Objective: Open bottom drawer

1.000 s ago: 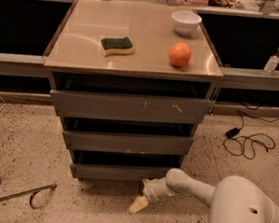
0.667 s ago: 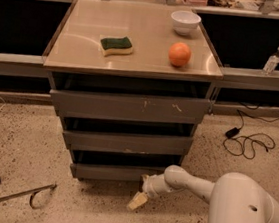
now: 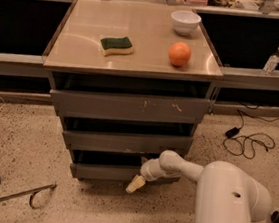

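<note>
The bottom drawer (image 3: 105,172) is the lowest, shortest grey front of the metal cabinet, just above the floor. It looks nearly shut, with a dark gap above it. My white arm reaches in from the lower right. My gripper (image 3: 136,182) with pale yellow fingertips sits at the front of the bottom drawer, right of its middle, pointing down and left. The mid-sized drawer front (image 3: 126,142) and the tall scratched top front (image 3: 130,106) are above it.
On the cabinet top (image 3: 138,33) lie a green-and-yellow sponge (image 3: 116,45), an orange (image 3: 179,54) and a white bowl (image 3: 185,22). A black cable (image 3: 247,141) lies on the floor at the right. A metal rod with a hook (image 3: 19,196) lies at the lower left. A bottle (image 3: 272,60) stands on the right ledge.
My gripper has moved a little left and up along the bottom drawer's front. The drawers look unchanged.
</note>
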You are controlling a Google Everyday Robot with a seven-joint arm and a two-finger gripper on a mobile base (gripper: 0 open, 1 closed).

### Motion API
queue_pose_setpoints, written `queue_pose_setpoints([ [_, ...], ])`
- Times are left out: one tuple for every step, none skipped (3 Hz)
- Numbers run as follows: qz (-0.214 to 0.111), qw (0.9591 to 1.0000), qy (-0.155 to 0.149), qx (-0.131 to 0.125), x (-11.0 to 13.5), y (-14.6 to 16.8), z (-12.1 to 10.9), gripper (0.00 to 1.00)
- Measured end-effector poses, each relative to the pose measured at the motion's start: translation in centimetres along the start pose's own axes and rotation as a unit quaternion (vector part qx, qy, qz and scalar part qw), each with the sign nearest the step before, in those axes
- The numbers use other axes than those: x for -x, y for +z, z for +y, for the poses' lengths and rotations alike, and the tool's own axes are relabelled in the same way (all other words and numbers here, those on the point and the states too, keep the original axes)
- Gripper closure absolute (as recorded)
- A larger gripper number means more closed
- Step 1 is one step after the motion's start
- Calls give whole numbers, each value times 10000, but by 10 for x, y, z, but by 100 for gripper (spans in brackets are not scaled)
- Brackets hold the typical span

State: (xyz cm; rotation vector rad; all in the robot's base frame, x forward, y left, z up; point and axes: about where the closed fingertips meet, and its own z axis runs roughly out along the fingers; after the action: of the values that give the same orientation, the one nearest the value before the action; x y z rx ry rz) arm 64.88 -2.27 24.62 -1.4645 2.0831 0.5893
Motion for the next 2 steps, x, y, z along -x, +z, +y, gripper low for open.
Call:
queue_pose_setpoints([
  [154, 9999, -37, -17, 1, 18, -26, 0],
  [310, 9993, 162, 113, -16, 44, -44, 0],
])
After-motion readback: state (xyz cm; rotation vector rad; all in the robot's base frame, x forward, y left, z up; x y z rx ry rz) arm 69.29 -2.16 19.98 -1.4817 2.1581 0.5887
